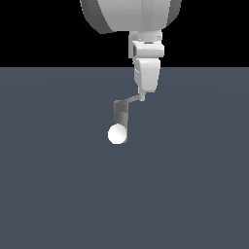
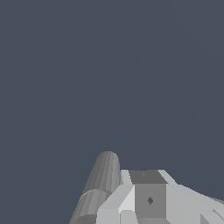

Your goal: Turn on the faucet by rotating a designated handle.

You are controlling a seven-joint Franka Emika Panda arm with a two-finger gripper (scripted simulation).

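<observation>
The faucet [image 1: 120, 116] is a small grey upright post on the dark floor, with a white ball-like end [image 1: 117, 134] at its near side. The handle [image 1: 130, 101] is a thin grey bar running from the post's top toward the exterior view's right. My gripper [image 1: 142, 96] hangs straight down from the arm, and its fingertips meet the handle's outer end. The fingers look pressed together with no gap. In the wrist view the grey post [image 2: 101, 186] lies beside the gripper [image 2: 148, 203]. The handle is hidden there.
The flat dark grey-blue floor [image 1: 194, 185] spreads all around the faucet. The large white arm link [image 1: 129, 14] hangs above, at the top of the exterior view. Nothing else shows.
</observation>
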